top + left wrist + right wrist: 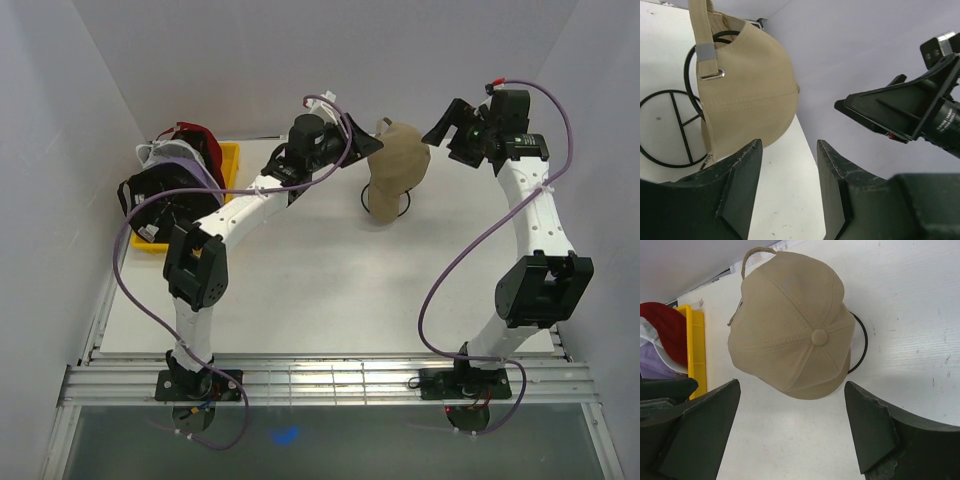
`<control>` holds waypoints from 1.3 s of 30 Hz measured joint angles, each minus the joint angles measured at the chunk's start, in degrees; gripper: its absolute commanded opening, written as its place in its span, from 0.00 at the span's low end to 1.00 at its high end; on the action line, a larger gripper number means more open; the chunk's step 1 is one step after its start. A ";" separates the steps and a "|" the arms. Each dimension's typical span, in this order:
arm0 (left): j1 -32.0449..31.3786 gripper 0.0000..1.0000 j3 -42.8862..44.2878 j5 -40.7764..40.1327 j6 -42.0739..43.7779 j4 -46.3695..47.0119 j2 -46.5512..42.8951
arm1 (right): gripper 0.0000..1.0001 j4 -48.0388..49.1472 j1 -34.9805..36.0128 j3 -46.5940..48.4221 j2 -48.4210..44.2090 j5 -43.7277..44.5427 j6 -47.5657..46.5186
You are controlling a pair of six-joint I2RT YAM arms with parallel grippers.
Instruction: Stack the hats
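The left gripper (789, 150) has its two black fingers apart and holds nothing. The tan cap (755, 95) is just past its left finger. The right gripper (791, 390) is wide apart too. It is empty and looks down on the top of that cap. The tan cap sits on a thin black wire stand (670, 125) near the back of the table (330, 290), well apart from the other caps. Some things could go wrong from here. The cap is soft cloth, so if the fingers pinch only a little bit of it, it may fold and slip out. If a finger hooks the stand, the light wire may lift up with the cap or tip over. The two grippers are near each other, one on each side of the cap, so they could bump. The back strap (702, 30) with its small metal buckle (710, 76) sticks out loose and could snag. The cap is round, sewn from wedges, with a cloth button (819, 336) on top. Far to the left, a red cap (195, 140), a white cap (646, 337), a purple cap (652, 369) and a black cap (150, 205) are piled on a hard yellow tray (232, 160). That pile looks lumpy and spills past the tray, so a cap set on it badly may slide off.
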 measured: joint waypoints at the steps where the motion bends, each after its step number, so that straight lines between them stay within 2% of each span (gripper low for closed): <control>1: 0.00 0.57 1.70 -0.63 0.72 -1.46 0.98 | 0.89 0.00 -0.17 0.39 0.46 -0.24 0.00; 7: 0.07 0.57 11.19 -3.17 3.65 -8.96 9.22 | 0.83 0.00 -1.79 1.57 2.47 -1.05 -0.17; 18: 0.11 0.56 14.69 -5.35 4.87 -14.99 14.29 | 0.65 -0.02 -2.03 3.34 5.86 -4.09 -0.59; 29: 0.57 0.54 15.98 -6.99 4.55 -16.63 14.34 | 0.59 1.46 -2.01 -2.38 5.03 -6.45 -0.61; 39: 1.11 0.54 19.23 -7.76 3.93 -18.43 16.72 | 0.59 1.68 -1.66 -3.23 4.26 -6.54 -1.07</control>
